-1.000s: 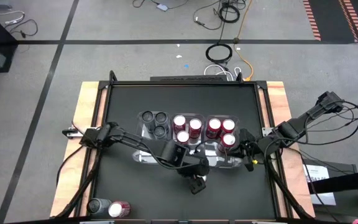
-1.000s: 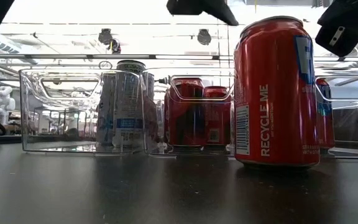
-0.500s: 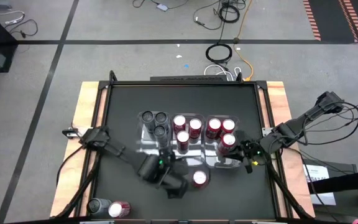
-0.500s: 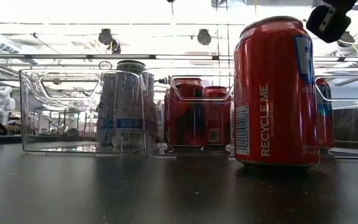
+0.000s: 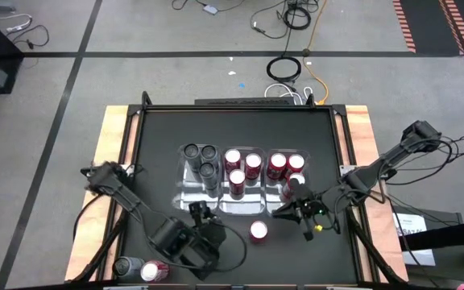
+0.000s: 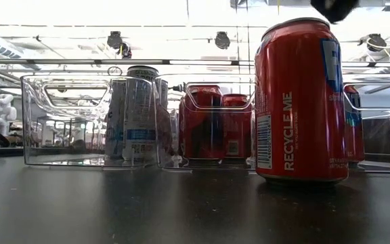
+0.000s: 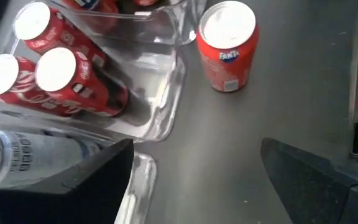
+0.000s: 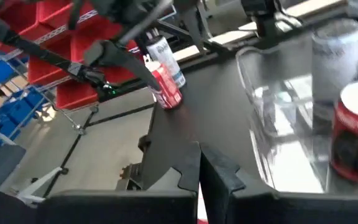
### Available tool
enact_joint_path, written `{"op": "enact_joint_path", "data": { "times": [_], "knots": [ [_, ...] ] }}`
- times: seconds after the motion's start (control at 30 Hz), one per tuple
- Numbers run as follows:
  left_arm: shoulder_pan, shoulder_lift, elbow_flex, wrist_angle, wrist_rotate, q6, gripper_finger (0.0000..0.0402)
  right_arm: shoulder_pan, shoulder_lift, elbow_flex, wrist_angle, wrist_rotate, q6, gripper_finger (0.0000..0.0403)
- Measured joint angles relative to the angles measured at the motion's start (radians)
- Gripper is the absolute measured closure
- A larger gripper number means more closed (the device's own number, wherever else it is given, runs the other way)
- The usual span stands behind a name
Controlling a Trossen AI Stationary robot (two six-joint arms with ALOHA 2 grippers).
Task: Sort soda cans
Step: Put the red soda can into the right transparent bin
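One red soda can (image 5: 258, 231) stands alone on the black table, near of the trays; it is large in the low view (image 6: 300, 102) and shows in the left wrist view (image 7: 229, 43). Three clear trays (image 5: 185, 197) hold upright cans: grey ones (image 5: 200, 157) on the left, red ones (image 5: 244, 165) in the middle, red ones (image 5: 287, 167) on the right. My left gripper (image 5: 202, 211) (image 7: 194, 149) is open, left of the lone can and apart from it. My right gripper (image 5: 283, 212) (image 8: 199, 163) is shut, above the table just right of that can.
A grey can (image 5: 127, 267) and a red can (image 5: 153, 271) sit at the table's near left corner, also in the right wrist view (image 8: 166, 81). The table has raised black side rails (image 5: 111, 145). Bare black table (image 5: 240, 125) lies far of the trays.
My left gripper has drawn back from over the lone red can toward the table's near left, leaving the can standing upright where it was. My right gripper has moved from the right tray's near end toward the table's left, closer to the lone can.
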Motion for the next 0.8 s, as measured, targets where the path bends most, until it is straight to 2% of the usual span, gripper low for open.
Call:
{"op": "enact_joint_path", "data": {
  "times": [0.13,0.2,0.3,0.43,0.6,0.7,0.8],
  "knots": [
    [-0.023,-0.161,-0.277,0.232,0.009,0.026,0.0042,0.000,0.071,0.127,-0.043,0.034,-0.063,0.0403],
    [-0.034,-0.254,-0.436,0.375,0.035,0.028,0.0042,0.000,0.108,0.204,-0.123,0.053,-0.073,0.0403],
    [-0.049,-0.401,-0.670,0.562,0.089,0.022,0.0042,0.000,0.185,0.362,-0.329,0.071,-0.028,0.0403],
    [-0.057,-0.587,-0.914,0.788,0.149,0.023,0.0042,0.000,0.346,0.626,-0.686,0.075,0.073,0.0403],
    [-0.059,-0.770,-1.084,0.876,0.233,0.023,0.0042,-0.003,0.547,0.907,-1.007,0.071,0.246,0.0403],
    [-0.063,-0.854,-1.126,0.865,0.261,0.030,0.0042,-0.008,0.628,1.001,-1.066,0.070,0.332,0.0403],
    [-0.063,-0.914,-1.143,0.861,0.281,0.065,0.0042,-0.011,0.677,1.036,-1.077,0.070,0.384,0.0403]
  ]
}}
